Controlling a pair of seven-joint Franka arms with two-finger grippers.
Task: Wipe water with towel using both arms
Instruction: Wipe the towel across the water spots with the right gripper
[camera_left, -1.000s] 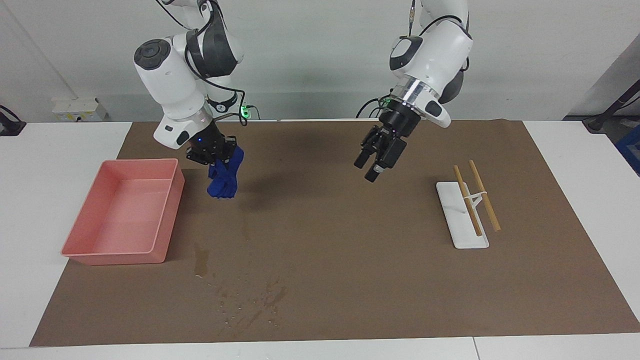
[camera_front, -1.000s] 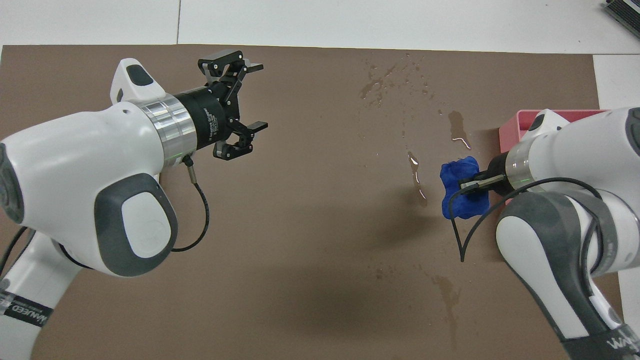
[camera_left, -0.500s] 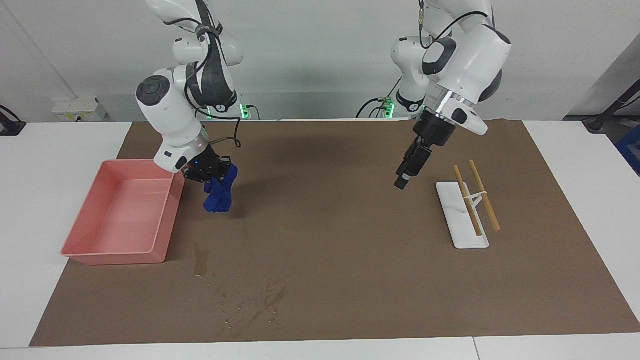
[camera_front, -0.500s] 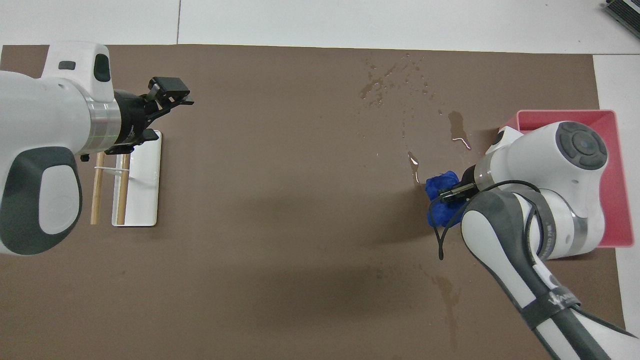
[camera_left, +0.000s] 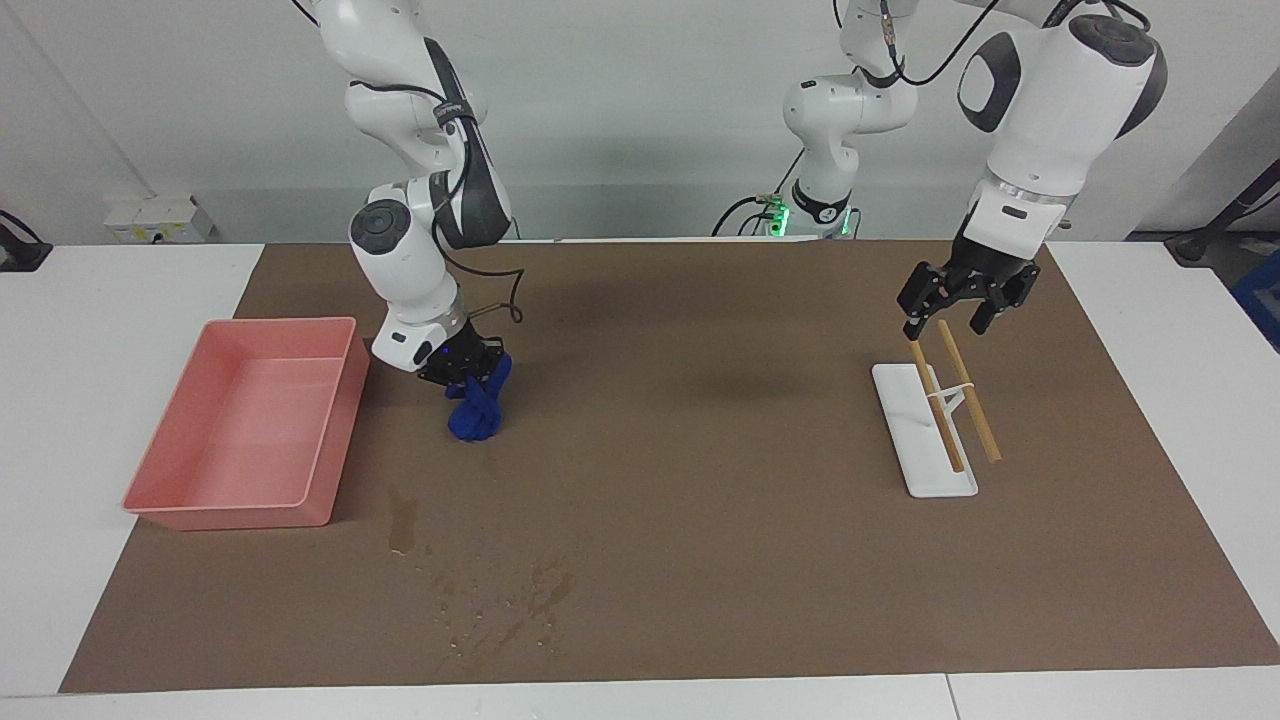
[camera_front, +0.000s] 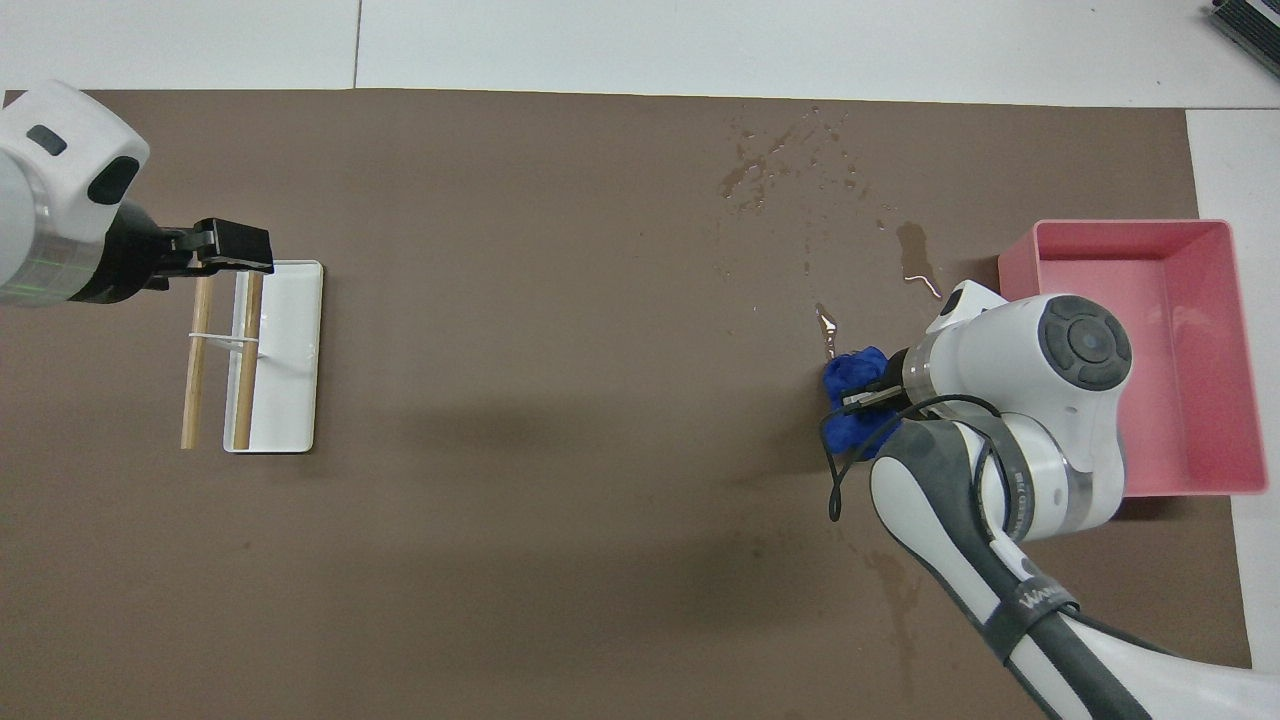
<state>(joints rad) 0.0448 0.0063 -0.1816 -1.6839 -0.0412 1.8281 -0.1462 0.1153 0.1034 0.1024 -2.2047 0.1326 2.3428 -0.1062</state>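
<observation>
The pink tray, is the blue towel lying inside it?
No, the pink tray holds no towel; the blue towel hangs from the right claw over the brown mat beside it.

We see the blue towel (camera_left: 477, 408) bunched and hanging from the right hand (camera_left: 470, 372), its lower end seemingly touching the mat, while the water (camera_left: 510, 600) lies as dark scattered streaks farther from the robots.
</observation>
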